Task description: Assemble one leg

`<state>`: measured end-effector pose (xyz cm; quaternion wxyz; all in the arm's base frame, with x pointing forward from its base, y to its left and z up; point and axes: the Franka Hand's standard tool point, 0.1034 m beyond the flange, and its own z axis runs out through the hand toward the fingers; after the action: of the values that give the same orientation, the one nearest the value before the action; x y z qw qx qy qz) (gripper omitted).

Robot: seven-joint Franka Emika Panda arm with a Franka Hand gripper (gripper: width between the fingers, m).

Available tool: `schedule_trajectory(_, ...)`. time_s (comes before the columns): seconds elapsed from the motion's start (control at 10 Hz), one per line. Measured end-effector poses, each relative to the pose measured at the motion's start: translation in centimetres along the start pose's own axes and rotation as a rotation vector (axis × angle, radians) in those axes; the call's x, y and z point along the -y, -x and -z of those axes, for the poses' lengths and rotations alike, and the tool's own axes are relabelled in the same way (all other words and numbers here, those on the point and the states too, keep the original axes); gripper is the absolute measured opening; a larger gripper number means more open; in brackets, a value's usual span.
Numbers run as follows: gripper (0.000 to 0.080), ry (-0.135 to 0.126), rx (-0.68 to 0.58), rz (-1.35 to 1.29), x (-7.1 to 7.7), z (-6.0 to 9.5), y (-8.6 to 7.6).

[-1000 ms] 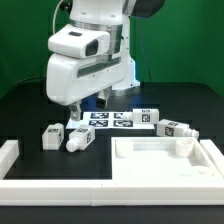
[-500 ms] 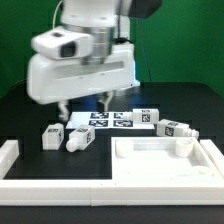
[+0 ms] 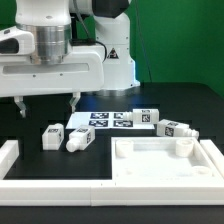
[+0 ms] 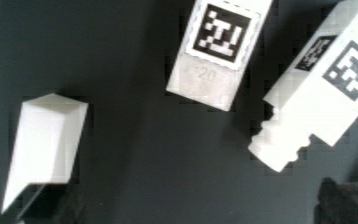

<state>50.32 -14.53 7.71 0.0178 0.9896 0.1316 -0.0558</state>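
Note:
Two white legs with black-and-white tags lie side by side on the black table, one point(image 3: 52, 135) further to the exterior view's left than the other point(image 3: 80, 138). Both also show in the wrist view, one point(image 4: 217, 50) and the other point(image 4: 318, 95). Two more legs point(image 3: 145, 118) point(image 3: 172, 128) lie further to the right. My gripper point(image 3: 46, 105) is open and empty. It hangs above the table in front of the left pair and touches nothing. Its dark fingertips point(image 4: 345, 195) show at the edge of the wrist view.
The marker board point(image 3: 105, 120) lies behind the legs. The big white square panel point(image 3: 160, 165) sits at the exterior view's right front. A white rail point(image 3: 10, 152) stands at the left, also in the wrist view point(image 4: 43, 140), and another point(image 3: 90, 190) runs along the front.
The hand has swung toward the exterior view's left and looks larger in view. The fingers stay open. The legs have not moved.

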Motion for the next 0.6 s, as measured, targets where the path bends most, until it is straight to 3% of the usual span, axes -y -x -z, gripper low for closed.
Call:
schedule_trajectory(0.2,0.0649,-0.024,0.056,-0.014,0.4,-0.8,0.4)
schedule_trajectory(0.5,0.0649,-0.109,0.338,-0.209,0.4,-1.4,0.8)
schedule_trajectory(0.6,0.0649,-0.122,0.388,-0.205,0.2,-1.6,0.5)
